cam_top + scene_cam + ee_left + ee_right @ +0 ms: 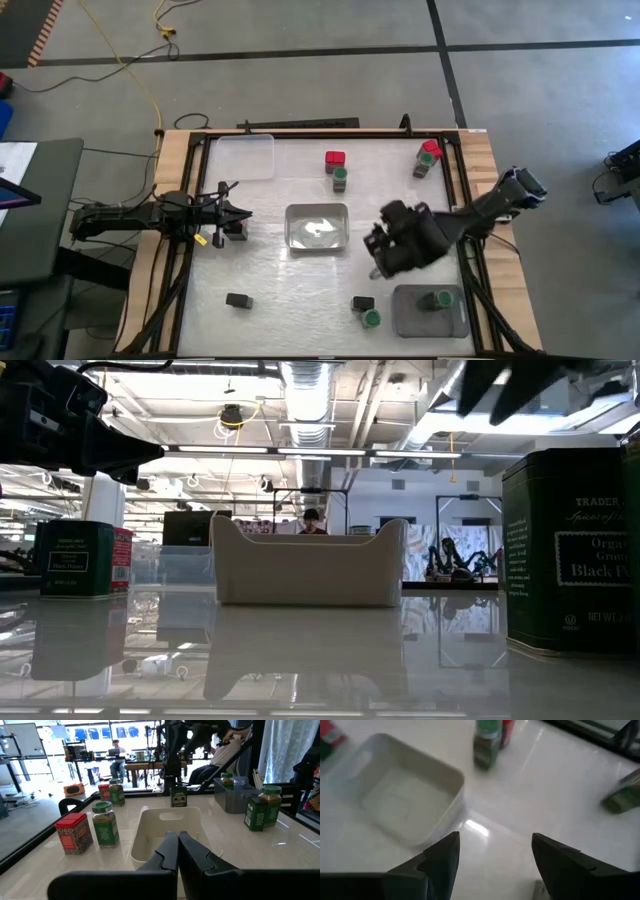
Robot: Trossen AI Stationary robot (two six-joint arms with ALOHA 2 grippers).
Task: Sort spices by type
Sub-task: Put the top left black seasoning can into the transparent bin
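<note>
spices (340, 178) well apart from right claw (377, 262)

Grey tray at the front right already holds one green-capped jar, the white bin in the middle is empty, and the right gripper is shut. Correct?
Not quite: the right gripper is open, its two dark fingers spread wide in the right wrist view. The grey rectangular tray does hold one green round-capped spice jar, and the white rectangular bin is empty.
</note>
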